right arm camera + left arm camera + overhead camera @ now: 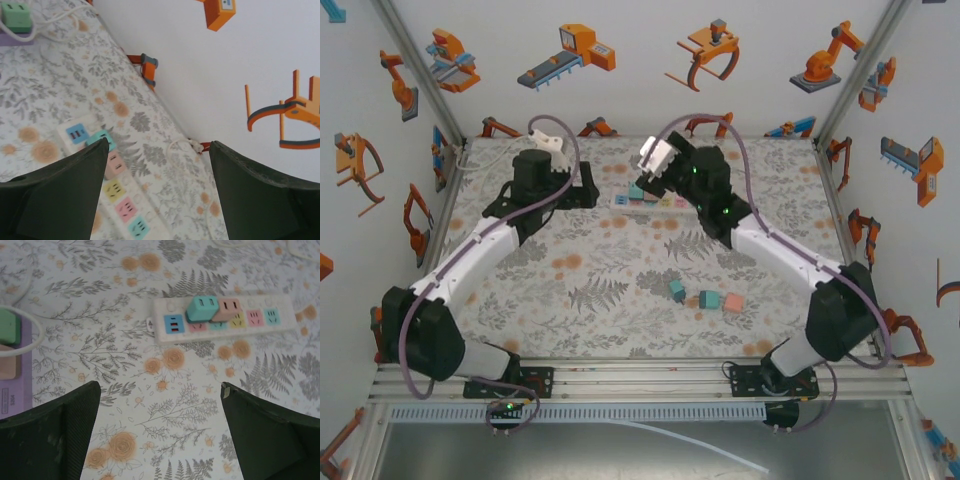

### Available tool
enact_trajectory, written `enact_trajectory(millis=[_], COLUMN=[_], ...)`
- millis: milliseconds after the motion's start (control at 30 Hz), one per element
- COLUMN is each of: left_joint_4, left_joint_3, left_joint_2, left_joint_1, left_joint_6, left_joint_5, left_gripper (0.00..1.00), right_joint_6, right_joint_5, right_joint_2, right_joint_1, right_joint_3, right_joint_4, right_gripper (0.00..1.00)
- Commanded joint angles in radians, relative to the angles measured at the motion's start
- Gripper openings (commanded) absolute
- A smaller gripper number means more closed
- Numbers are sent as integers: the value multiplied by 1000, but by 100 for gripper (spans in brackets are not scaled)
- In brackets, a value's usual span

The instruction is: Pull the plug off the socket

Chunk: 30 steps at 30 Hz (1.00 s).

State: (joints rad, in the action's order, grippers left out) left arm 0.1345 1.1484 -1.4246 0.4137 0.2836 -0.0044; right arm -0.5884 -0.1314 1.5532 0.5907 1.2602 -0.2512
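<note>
One floral-printed surface (620, 320) with grey ferns and orange blossoms carries everything. Both arms reach over it toward the far side, the left arm (470, 260) from the near left, the right arm (790, 255) from the near right.

A white power strip (173, 324) lies flat on the surface near the far wall, between the two wrists. It has a row of coloured socket panels: blue at one end, then pink, teal, yellow, pink and teal. Two plugs sit side by side in it, next to the blue panel. The teal plug (202, 307) is a rounded block with dark slots on its top face. The pink plug (229, 307) touches it and has the same shape.

The left tool (160, 390) hangs over bare surface short of the strip, its dark fingers spread wide with nothing between them. The right tool (159, 145) is above the strip, fingers parted and empty; one finger overlaps the teal plug's edge in its wrist view, but they do not touch.

Three loose small blocks, two teal (676, 290) and one pink (731, 302), lie near the middle of the surface, well apart from the strip.
</note>
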Motion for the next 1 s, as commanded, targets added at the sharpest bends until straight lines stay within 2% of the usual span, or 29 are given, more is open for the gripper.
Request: enact_trajectory(millis=[0, 400, 600, 833, 967], left_joint_4=[68, 210, 246, 283, 314], left_joint_3=[77, 457, 571, 645, 690], left_joint_2=[-83, -464, -600, -711, -775], left_joint_1=[-41, -64, -63, -61, -57], left_joint_6=[159, 268, 293, 305, 306], left_joint_5=[-14, 80, 112, 144, 192], left_gripper=[97, 99, 95, 90, 89], right_joint_6=[-9, -68, -121, -134, -135], right_joint_5=[-194, -357, -350, -432, -402], right_joint_2=[102, 535, 675, 768, 808], right_joint_1=[-75, -164, -172, -177, -178], right_joint_3=[220, 759, 871, 914, 922], right_joint_4=[353, 841, 922, 977, 981], right_gripper=[74, 76, 75, 75, 75])
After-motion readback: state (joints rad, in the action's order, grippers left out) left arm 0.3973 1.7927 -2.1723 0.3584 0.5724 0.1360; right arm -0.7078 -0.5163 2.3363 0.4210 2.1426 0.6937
